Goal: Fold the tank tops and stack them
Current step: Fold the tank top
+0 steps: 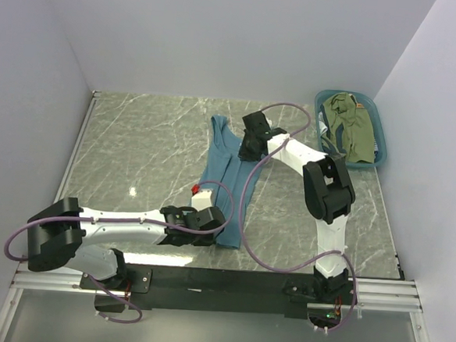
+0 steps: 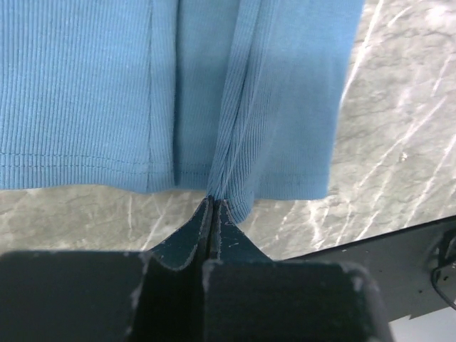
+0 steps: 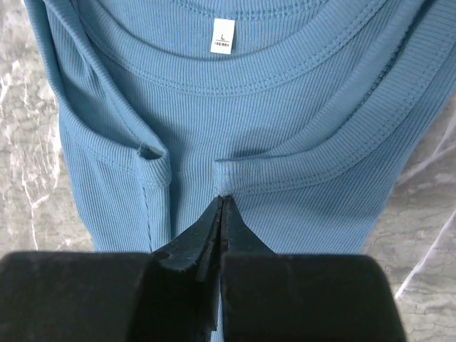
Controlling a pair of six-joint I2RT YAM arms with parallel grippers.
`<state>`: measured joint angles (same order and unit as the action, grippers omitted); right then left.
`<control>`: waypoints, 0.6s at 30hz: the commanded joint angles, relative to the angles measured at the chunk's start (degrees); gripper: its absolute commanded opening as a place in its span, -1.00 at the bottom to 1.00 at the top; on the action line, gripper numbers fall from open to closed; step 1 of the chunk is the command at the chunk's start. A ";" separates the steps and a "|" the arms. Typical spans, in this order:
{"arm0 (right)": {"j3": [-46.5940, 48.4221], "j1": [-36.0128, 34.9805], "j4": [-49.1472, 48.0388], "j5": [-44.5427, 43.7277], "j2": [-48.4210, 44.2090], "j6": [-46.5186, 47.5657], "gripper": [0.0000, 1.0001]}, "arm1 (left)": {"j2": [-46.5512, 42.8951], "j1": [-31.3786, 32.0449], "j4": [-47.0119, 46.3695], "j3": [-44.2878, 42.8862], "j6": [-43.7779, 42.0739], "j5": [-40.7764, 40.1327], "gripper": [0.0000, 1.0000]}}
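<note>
The teal-blue tank top (image 1: 226, 179) lies lengthwise on the marble table, folded narrow, neck end far and hem near. My left gripper (image 1: 220, 217) is shut on a pinched fold of its hem (image 2: 235, 192); the jaws meet at the cloth's edge (image 2: 214, 201). My right gripper (image 1: 250, 147) is shut on the armhole seam below the neckline (image 3: 222, 198); a white size label (image 3: 223, 37) shows inside the collar. The olive-green top (image 1: 355, 125) lies crumpled in the basket with a dark navy cloth (image 1: 330, 138) beside it, stripes not discernible.
The teal plastic basket (image 1: 348, 93) stands at the back right corner, next to the right wall. White walls close the left, back and right. A small red piece (image 1: 196, 189) shows by the left wrist. The black base rail (image 1: 220, 280) runs along the near edge.
</note>
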<state>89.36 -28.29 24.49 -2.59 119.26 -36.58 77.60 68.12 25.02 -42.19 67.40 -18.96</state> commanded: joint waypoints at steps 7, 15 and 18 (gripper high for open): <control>4.42 -0.36 -0.76 -2.42 2.82 0.63 -1.00 | -0.17 -0.79 0.56 1.68 1.07 3.14 -0.99; 5.64 -0.36 -2.17 -1.81 1.50 2.91 -0.36 | -0.78 -2.19 2.05 -0.43 -0.77 3.05 -0.59; 5.74 -0.36 -3.39 -1.54 -0.16 3.71 -0.14 | -2.36 -2.64 3.11 -1.48 -1.30 2.97 -0.24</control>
<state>92.27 -28.58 23.90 -3.40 122.39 -34.50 77.58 66.13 26.17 -40.97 67.02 -16.53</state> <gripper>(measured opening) 0.403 0.342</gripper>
